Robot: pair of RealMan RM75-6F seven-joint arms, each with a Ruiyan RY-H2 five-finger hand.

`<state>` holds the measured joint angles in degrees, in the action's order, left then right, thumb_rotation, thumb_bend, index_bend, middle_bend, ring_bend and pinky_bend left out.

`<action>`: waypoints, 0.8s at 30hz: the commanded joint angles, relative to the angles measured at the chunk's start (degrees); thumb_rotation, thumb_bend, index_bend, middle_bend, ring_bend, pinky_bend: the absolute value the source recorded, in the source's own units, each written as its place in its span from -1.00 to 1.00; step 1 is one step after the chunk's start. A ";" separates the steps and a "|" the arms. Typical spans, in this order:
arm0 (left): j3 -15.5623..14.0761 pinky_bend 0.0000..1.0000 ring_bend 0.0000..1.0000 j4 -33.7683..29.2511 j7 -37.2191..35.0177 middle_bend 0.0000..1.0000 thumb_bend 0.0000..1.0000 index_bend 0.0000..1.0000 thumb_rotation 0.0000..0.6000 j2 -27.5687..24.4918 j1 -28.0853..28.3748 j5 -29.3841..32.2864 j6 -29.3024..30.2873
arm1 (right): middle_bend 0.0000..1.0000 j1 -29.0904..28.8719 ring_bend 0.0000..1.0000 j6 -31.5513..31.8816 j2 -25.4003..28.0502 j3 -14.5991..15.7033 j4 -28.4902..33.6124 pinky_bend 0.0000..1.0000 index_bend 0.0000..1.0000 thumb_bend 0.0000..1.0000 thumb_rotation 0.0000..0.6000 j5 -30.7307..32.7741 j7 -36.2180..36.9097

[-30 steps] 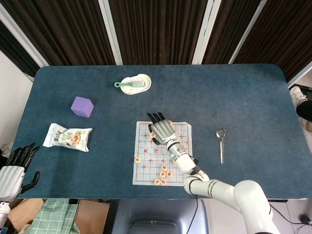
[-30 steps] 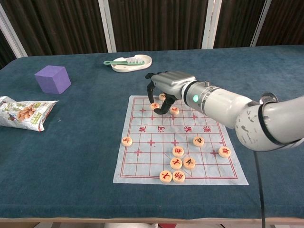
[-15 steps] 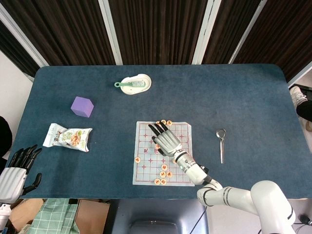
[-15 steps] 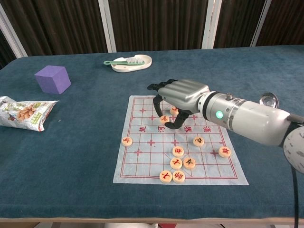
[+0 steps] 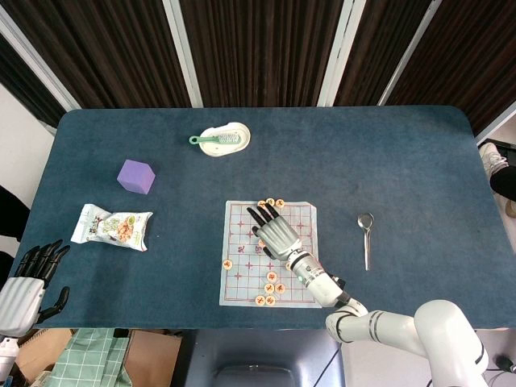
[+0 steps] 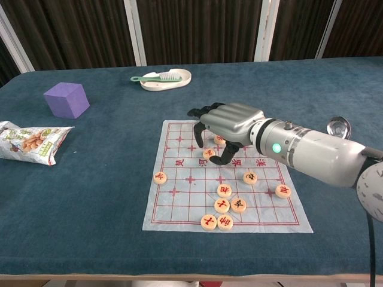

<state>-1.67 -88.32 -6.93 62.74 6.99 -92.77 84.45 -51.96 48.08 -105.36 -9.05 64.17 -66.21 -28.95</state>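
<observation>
Right robot hand (image 6: 226, 122) hovers palm-down over the far half of the chess sheet (image 6: 179, 203), fingers curled above a round piece (image 6: 209, 153); seemingly holding nothing, contact unclear. Left robot hand (image 5: 28, 282) idles spread off the desk (image 5: 403, 161) edge.

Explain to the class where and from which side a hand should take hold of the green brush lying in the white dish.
Grip the green brush by its handle, coming from above on the robot's left. The handle juts out past the rim of the white dish, so fingers could probably close around it there, while the bristle head lies inside the dish.
</observation>
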 commanded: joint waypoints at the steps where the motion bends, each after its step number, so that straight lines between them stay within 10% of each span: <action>1: -0.08 -1.00 -1.00 -0.01 0.03 -1.00 -0.04 -1.00 1.00 0.00 0.03 -0.21 0.01 | -0.80 0.05 -1.00 -0.20 0.13 -0.11 0.34 -1.00 -0.03 -0.04 1.00 0.13 0.22; 15: -0.19 -1.00 -1.00 -0.02 0.50 -1.00 -0.04 -1.00 1.00 0.13 -0.21 -0.79 0.83 | -0.91 7.16 -1.00 9.02 13.11 1.46 17.90 -1.00 -0.50 -0.04 1.00 -5.19 6.08; 20: 0.36 -1.00 -1.00 0.23 1.89 -1.00 -0.04 -1.00 1.00 0.86 -0.22 -0.03 0.90 | -1.00 18.49 -1.00 19.67 31.52 9.29 38.23 -1.00 -0.98 -0.11 1.00 -7.14 2.82; 24: 0.70 -1.00 -1.00 0.56 3.62 -1.00 -0.04 -1.00 1.00 1.88 -0.07 0.03 0.98 | -1.00 30.44 -1.00 32.40 39.18 16.90 42.01 -1.00 -1.00 -0.18 1.00 -11.56 6.34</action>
<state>-1.10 -87.90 -3.67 64.31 6.86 -92.75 85.38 -33.45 68.11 -74.92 -0.31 100.78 -73.23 -24.71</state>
